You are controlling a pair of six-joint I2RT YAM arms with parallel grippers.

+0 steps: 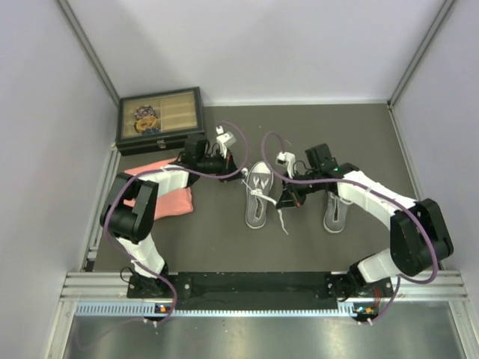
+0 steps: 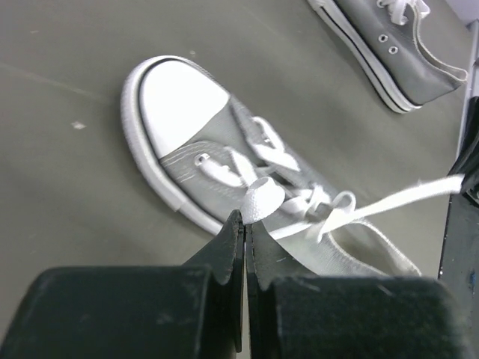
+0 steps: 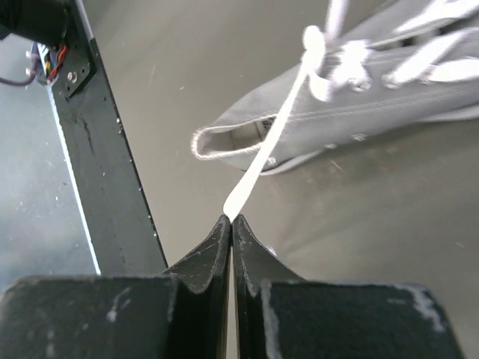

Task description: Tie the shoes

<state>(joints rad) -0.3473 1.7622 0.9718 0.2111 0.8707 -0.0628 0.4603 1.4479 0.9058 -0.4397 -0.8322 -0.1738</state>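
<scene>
Two grey sneakers with white toe caps lie on the dark mat: the left shoe (image 1: 258, 194) and the right shoe (image 1: 335, 212). My left gripper (image 1: 241, 173) is shut on a white lace loop (image 2: 262, 198) of the left shoe (image 2: 202, 149), just above its eyelets. My right gripper (image 1: 290, 200) is shut on the other white lace (image 3: 258, 168), pulled taut from the same shoe (image 3: 352, 97). In the left wrist view this taut lace (image 2: 408, 196) runs off to the right. The second shoe (image 2: 397, 45) lies at the top right there.
A folded pink cloth (image 1: 166, 191) lies left of the shoes under my left arm. A dark box with compartments (image 1: 159, 118) stands at the back left. A black rail (image 1: 254, 284) runs along the near edge, and also shows in the right wrist view (image 3: 105, 164).
</scene>
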